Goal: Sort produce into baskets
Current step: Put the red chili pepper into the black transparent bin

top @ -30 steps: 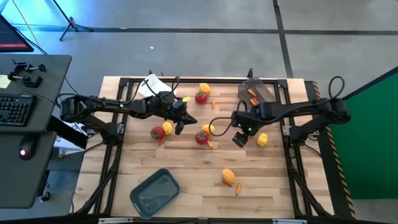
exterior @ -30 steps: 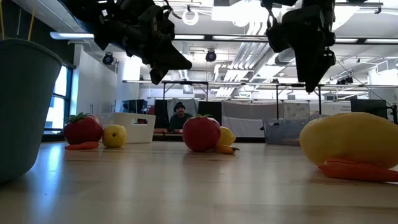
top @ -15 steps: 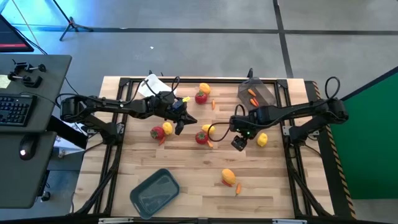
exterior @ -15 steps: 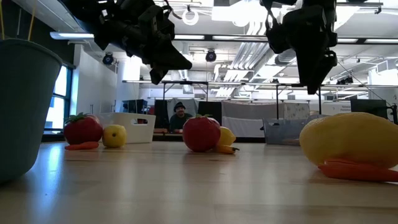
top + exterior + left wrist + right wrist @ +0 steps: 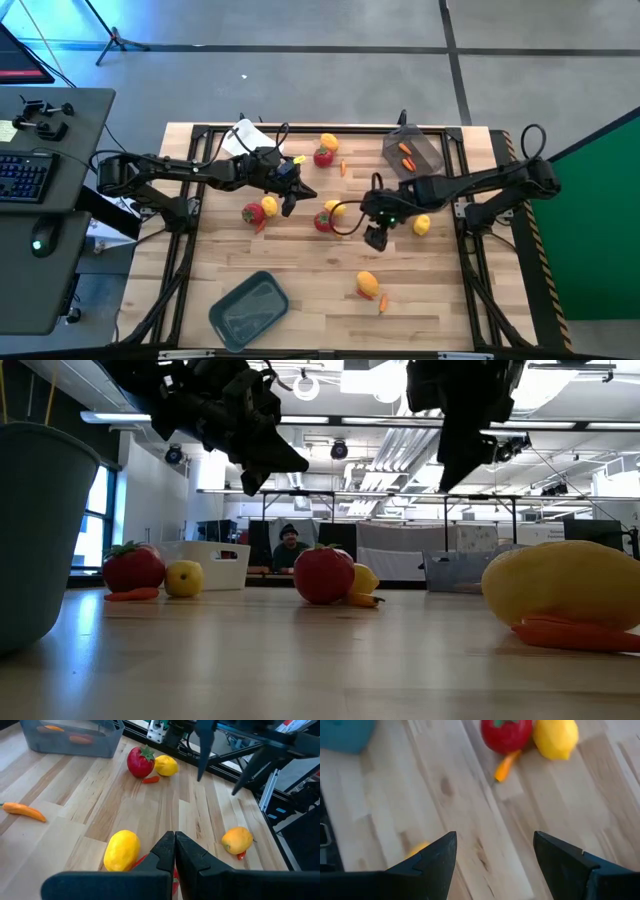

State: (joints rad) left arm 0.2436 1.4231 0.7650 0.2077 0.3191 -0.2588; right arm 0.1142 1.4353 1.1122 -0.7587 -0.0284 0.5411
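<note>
Produce lies scattered on the wooden table. A red fruit (image 5: 323,221) rests beside a yellow one (image 5: 333,208), with a thin orange piece (image 5: 504,767) next to them. My right gripper (image 5: 375,238) hovers open above the table, just right of this group, which also shows ahead in its wrist view as the red fruit (image 5: 506,734). My left gripper (image 5: 290,200) is shut and raised over the table's middle left, near a red fruit (image 5: 252,212) and a yellow fruit (image 5: 269,206). The dark see-through basket (image 5: 413,150) at the far right holds orange pieces.
A white basket (image 5: 245,135) stands at the far left and a grey-blue basket (image 5: 248,308) at the near left. More fruit lies at the far middle (image 5: 322,156), by the right arm (image 5: 422,225) and near the front (image 5: 367,285). A black frame (image 5: 190,180) borders the table.
My right gripper has moved toward the table's left and a little toward its near edge, closer to the middle red fruit. It has rolled and tipped while moving, and its fingers stay open. The produce has not moved.
</note>
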